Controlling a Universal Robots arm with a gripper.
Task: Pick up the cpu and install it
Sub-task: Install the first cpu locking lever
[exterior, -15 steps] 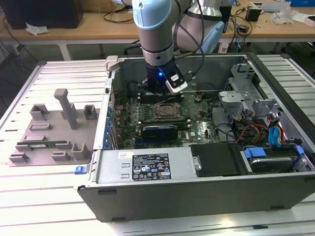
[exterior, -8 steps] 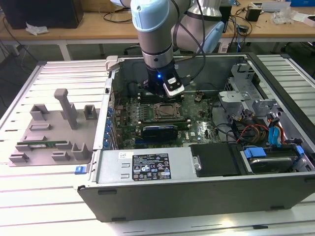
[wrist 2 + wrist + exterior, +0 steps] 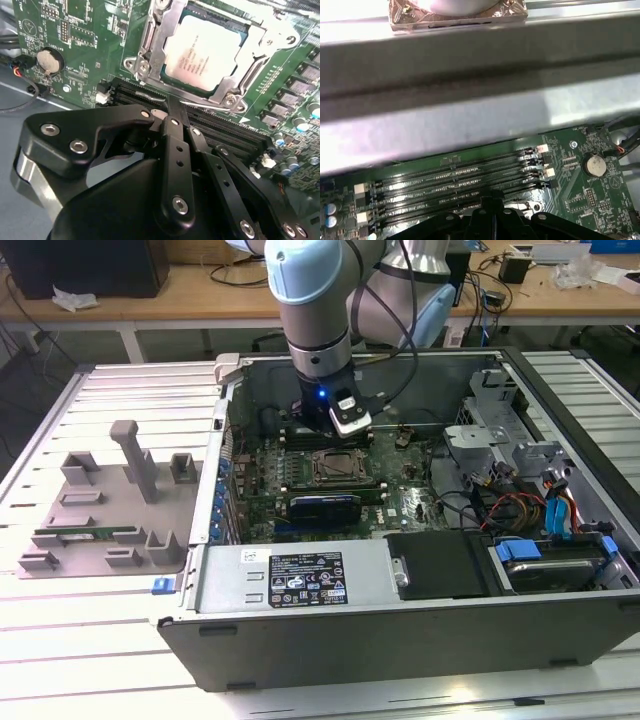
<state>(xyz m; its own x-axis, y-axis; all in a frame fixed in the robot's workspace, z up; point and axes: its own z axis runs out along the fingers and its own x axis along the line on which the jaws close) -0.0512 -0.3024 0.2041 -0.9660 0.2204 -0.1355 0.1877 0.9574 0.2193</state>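
One cpu (image 3: pixel 204 52) seated in socket frame (image 3: pixel 150 55); gripper (image 3: pixel 172 107) closed, empty, above memory slots (image 3: pixel 455 182).

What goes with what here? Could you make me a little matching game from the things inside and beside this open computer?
Things:
1. cpu
2. gripper
3. memory stick
4. coin battery

Places or states:
A. lying on the grey tray outside the case, at the exterior view's left
B. seated in the metal socket frame on the green board
C. round and silver, on the green board apart from the socket
D. black, over the dark memory slots beside the socket

Pairs: 1-B, 2-D, 3-A, 4-C
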